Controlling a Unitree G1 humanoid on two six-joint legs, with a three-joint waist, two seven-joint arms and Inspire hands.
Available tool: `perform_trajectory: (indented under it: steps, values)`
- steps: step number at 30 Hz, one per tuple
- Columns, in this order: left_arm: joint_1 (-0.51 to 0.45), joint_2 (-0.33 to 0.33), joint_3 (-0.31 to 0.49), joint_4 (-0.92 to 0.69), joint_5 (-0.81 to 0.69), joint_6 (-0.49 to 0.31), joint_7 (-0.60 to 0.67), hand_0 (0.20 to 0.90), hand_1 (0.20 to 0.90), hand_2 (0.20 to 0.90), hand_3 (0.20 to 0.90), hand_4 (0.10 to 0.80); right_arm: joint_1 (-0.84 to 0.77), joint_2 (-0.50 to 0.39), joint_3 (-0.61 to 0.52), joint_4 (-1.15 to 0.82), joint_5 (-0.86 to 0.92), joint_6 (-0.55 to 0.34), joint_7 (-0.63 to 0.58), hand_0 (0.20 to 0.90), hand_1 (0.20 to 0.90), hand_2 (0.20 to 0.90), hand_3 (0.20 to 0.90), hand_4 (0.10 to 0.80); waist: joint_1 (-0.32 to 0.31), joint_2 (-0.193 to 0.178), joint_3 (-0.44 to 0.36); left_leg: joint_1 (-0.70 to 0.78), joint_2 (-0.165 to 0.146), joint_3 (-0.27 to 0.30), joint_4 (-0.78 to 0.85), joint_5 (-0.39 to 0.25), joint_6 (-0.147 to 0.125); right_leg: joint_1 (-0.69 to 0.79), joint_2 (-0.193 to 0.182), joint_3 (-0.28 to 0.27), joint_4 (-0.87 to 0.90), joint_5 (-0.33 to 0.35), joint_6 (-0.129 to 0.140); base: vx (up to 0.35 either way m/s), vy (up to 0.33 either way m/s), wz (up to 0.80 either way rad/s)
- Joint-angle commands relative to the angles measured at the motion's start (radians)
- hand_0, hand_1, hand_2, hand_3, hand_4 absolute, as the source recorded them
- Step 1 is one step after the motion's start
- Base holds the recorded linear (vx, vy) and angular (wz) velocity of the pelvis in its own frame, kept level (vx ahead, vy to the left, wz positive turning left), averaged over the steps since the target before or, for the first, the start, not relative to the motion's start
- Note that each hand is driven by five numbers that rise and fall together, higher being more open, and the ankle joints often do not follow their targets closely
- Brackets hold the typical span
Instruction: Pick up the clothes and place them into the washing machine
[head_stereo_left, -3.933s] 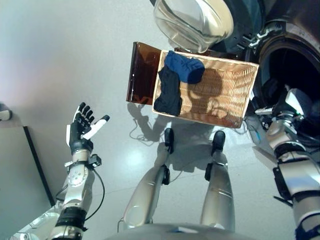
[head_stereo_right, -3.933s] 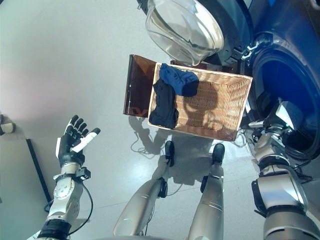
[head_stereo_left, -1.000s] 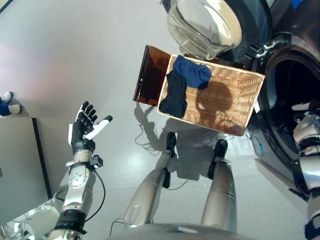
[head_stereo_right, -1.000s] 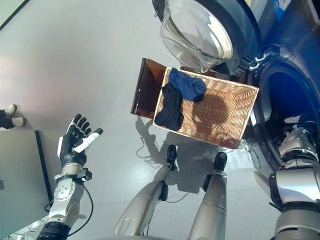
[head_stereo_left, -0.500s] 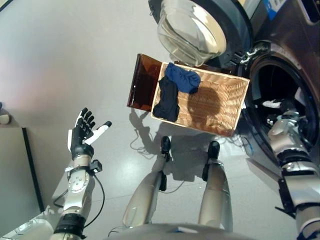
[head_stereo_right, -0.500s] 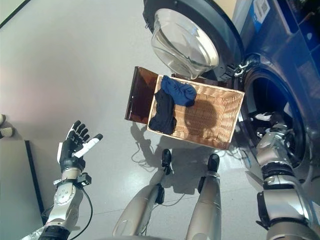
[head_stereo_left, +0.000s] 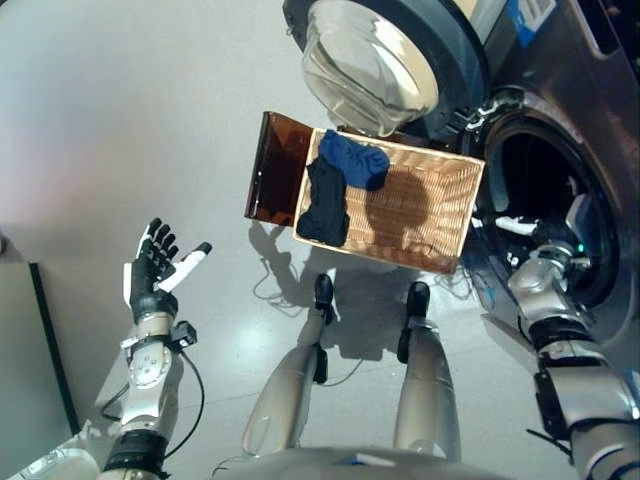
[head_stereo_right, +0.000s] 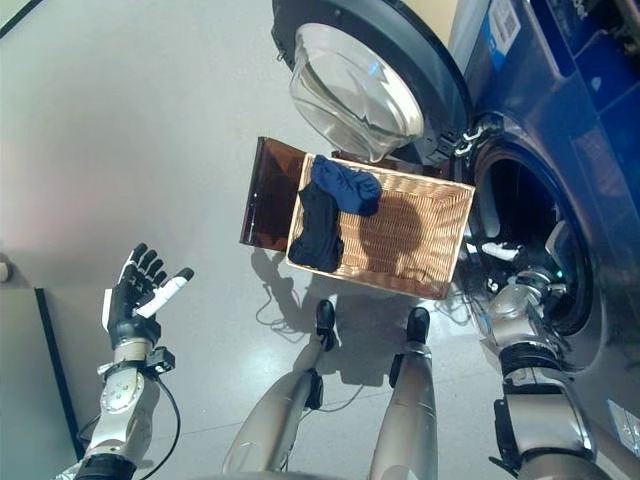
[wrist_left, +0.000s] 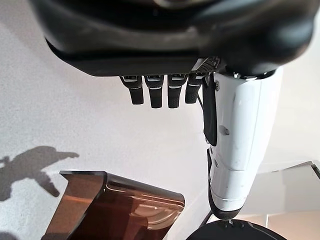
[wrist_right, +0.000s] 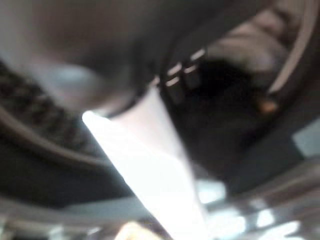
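Note:
A blue garment (head_stereo_left: 352, 160) and a black garment (head_stereo_left: 325, 202) lie at the left end of the wicker basket (head_stereo_left: 430, 205). The basket rests on a dark brown box (head_stereo_left: 270, 168) beside the washing machine. The machine's drum (head_stereo_left: 548, 195) is open, and its round glass door (head_stereo_left: 372, 62) swings out above the basket. My right hand (head_stereo_left: 512, 224) is at the drum's mouth by the basket's right end. Its white thumb is straight and it holds nothing. My left hand (head_stereo_left: 152, 272) is raised over the floor at the left, open and empty. It also shows in the left wrist view (wrist_left: 235, 150).
A flat grey panel with a dark edge (head_stereo_left: 30, 360) lies on the floor at the lower left. Grey floor (head_stereo_left: 130, 120) spreads to the left of the box.
The camera has shifted, so the whole picture has moved. My right hand has risen a little at the drum's mouth. My left hand stays raised and open.

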Motion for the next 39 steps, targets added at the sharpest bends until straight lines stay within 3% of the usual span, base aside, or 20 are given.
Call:
perform_trajectory:
  steps: [1,10,19,29,39]
  values:
    - [0.018,0.056,0.080,0.005,-0.005,-0.088,0.018,0.900,0.900,0.900,0.900,0.800,-0.036,-0.061,0.037,0.029,0.039,-0.043,-0.028,0.900,0.900,0.900,0.900,0.800,0.017,0.026,-0.047,-0.006,0.001,-0.007,-0.015,-0.053,-0.099,0.068,0.042,-0.022,-0.144,0.044,-0.040,0.000,0.000,0.00]
    - [0.003,0.018,0.056,0.037,0.009,-0.090,0.029,0.900,0.900,0.900,0.900,0.800,0.101,0.054,0.111,-0.160,-0.022,-0.101,0.008,0.900,0.900,0.900,0.900,0.800,-0.004,-0.001,-0.064,0.037,0.014,0.005,-0.015,-0.070,-0.092,0.094,0.050,-0.023,-0.139,0.048,-0.035,0.032,-0.011,-0.03]
    - [-0.009,0.000,0.029,0.061,0.018,-0.089,0.049,0.900,0.900,0.900,0.900,0.800,0.220,0.157,0.182,-0.308,-0.067,-0.145,0.065,0.900,0.900,0.900,0.900,0.800,-0.019,-0.043,-0.074,0.139,0.018,0.008,-0.015,-0.093,-0.081,0.232,0.046,-0.047,-0.209,0.063,-0.025,0.058,0.005,0.03]
    - [-0.002,0.001,0.029,0.089,0.023,-0.092,0.059,0.900,0.900,0.900,0.900,0.800,0.253,0.207,0.230,-0.352,-0.034,-0.196,0.113,0.900,0.900,0.900,0.900,0.800,-0.023,-0.074,-0.083,0.196,0.016,0.022,-0.015,-0.113,-0.073,0.336,0.046,-0.061,-0.300,0.082,-0.016,0.033,0.015,0.00]
    - [-0.034,-0.005,-0.020,0.185,0.081,-0.072,0.079,0.900,0.900,0.900,0.900,0.800,0.184,0.284,0.285,-0.250,-0.017,-0.178,0.132,0.900,0.900,0.900,0.900,0.800,-0.002,-0.111,-0.079,0.236,0.014,0.009,-0.015,-0.119,-0.065,0.413,0.045,-0.090,-0.356,0.101,-0.006,0.020,0.016,0.06]
